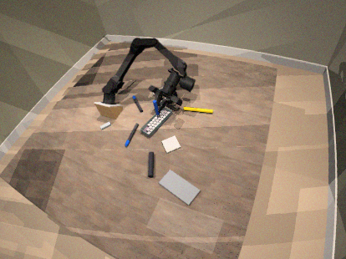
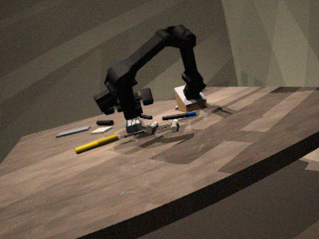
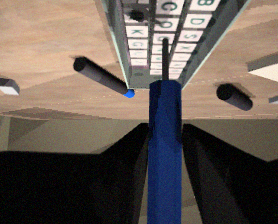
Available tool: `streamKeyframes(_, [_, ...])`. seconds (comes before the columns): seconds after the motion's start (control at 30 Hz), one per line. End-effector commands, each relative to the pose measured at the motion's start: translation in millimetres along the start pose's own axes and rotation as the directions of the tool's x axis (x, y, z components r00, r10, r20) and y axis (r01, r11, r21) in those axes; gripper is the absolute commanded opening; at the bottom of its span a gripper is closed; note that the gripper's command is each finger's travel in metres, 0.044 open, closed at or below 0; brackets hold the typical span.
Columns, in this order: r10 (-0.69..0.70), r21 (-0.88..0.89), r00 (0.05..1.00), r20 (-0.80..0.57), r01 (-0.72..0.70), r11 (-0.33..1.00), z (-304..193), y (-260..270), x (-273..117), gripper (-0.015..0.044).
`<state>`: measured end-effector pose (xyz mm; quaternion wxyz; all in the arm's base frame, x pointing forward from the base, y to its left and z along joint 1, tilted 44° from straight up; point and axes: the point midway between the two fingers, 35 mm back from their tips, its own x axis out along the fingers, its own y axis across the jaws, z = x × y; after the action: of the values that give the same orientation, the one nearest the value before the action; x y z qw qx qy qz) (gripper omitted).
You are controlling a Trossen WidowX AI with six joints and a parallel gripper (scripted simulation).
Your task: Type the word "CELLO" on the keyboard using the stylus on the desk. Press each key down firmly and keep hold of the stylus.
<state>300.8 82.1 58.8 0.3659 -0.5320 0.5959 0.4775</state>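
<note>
The stylus [image 1: 155,107] [image 3: 165,105] has a thick blue body and a thin dark tip. My gripper [image 3: 164,131] is shut on its blue body, with a black finger on each side. The keyboard [image 1: 147,131] [image 2: 134,127] [image 3: 142,79] is a narrow grey-framed board with white lettered keys. In the wrist view the tip overlaps the middle row of keys, just beyond the O key [image 3: 168,24]. The letter under the tip is partly hidden. I cannot tell whether the tip touches a key. The fingers and stylus are hidden in the exterior view.
A yellow pen [image 1: 198,110] [image 2: 96,144] lies beside the keyboard. A dark, blue-ended marker [image 1: 133,133] [image 3: 102,78], a white pad [image 1: 171,144], a black cylinder [image 1: 150,165] [image 3: 235,96] and a grey slab [image 1: 180,187] [image 2: 73,132] lie around it. Another marker [image 1: 138,104] lies near the arm's base.
</note>
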Motion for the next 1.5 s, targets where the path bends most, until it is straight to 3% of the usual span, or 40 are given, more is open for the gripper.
streamKeyframes(0.0, [0.001,0.003,1.000,0.005,-0.001,1.000,3,0,1,0.0081])
streamKeyframes(1.47, [0.000,0.003,1.000,0.005,0.000,1.000,1,0,0,0.0081])
